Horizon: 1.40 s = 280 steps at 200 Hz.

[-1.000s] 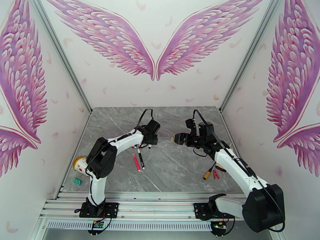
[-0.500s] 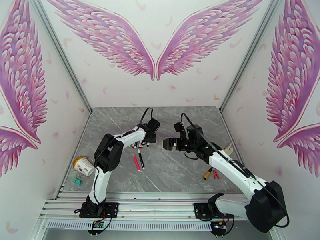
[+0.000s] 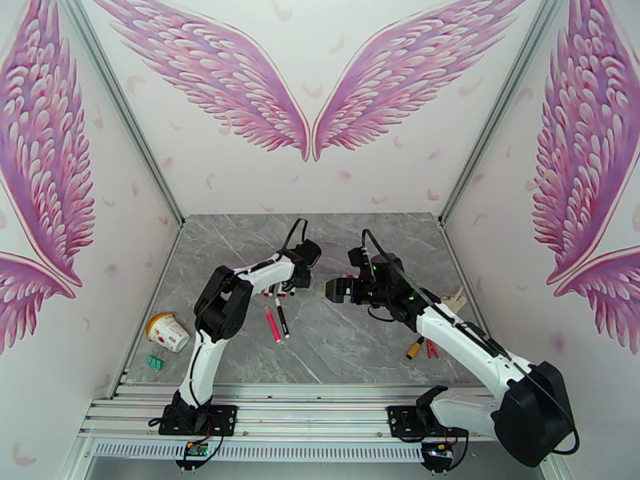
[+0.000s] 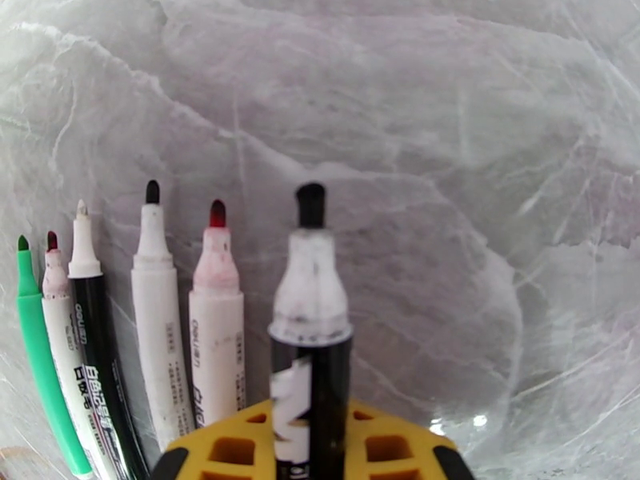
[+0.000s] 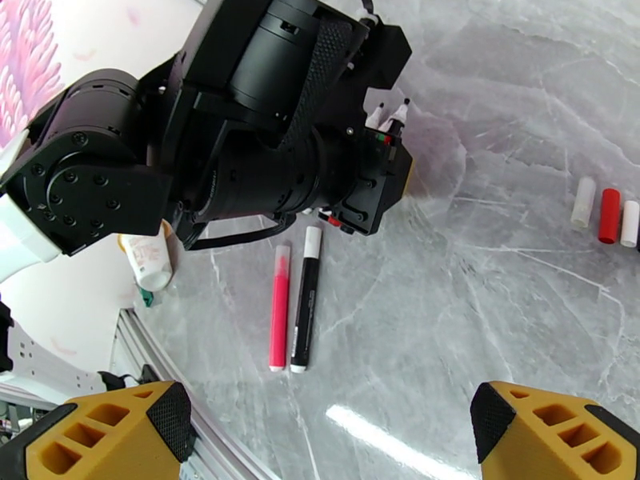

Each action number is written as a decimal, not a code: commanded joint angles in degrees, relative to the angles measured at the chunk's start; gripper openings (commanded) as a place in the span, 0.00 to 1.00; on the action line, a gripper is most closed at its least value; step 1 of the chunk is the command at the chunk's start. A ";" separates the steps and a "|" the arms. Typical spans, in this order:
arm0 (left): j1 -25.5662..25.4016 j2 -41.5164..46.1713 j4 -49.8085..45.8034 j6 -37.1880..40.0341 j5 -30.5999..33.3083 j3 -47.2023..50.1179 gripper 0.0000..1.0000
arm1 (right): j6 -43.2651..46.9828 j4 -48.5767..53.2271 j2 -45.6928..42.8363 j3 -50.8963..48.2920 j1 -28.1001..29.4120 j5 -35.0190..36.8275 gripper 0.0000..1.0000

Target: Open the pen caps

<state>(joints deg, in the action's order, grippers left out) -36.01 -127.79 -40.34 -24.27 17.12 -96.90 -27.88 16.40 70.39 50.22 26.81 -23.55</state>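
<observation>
Pens (image 4: 216, 330) mostly uncapped, by the look of it. Nearest the arm bases, on the table (image 5: 480, 298), pink pen (image 5: 278, 306) and black pen (image 5: 304, 314) side by side, seemingly capped: left to do. Beyond, clamped in the left gripper (image 4: 308, 454), black marker (image 4: 310, 330), tip bare. Just beside it, row of five (image 4: 156, 330), tips bare. Right gripper (image 5: 328, 430) facing, fingers wide apart, holding nothing. Off to the right, three loose caps (image 5: 610, 215).

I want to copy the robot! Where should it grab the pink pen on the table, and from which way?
Probably from above, at the middle of the pink pen, fingers across it: it lies flat and thin. The black pen lies close beside it, so one finger needs that narrow gap.
</observation>
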 commanded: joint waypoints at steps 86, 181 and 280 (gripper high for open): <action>-0.55 -0.33 -3.64 -0.15 2.83 -4.66 0.35 | -0.21 -0.58 -1.75 -0.50 0.69 0.69 0.99; -0.79 20.45 -0.17 -10.11 -6.28 15.14 0.35 | 0.79 0.99 -1.50 -1.34 1.00 -2.10 0.99; -3.62 28.75 0.54 -32.34 -9.59 31.01 0.34 | 2.73 3.61 -2.82 -0.75 1.84 -4.05 0.99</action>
<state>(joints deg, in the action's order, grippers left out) -38.20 -99.37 -40.36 -50.63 8.60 -66.28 -26.74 18.35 69.56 49.56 27.99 -26.57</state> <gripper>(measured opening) 0.345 0.988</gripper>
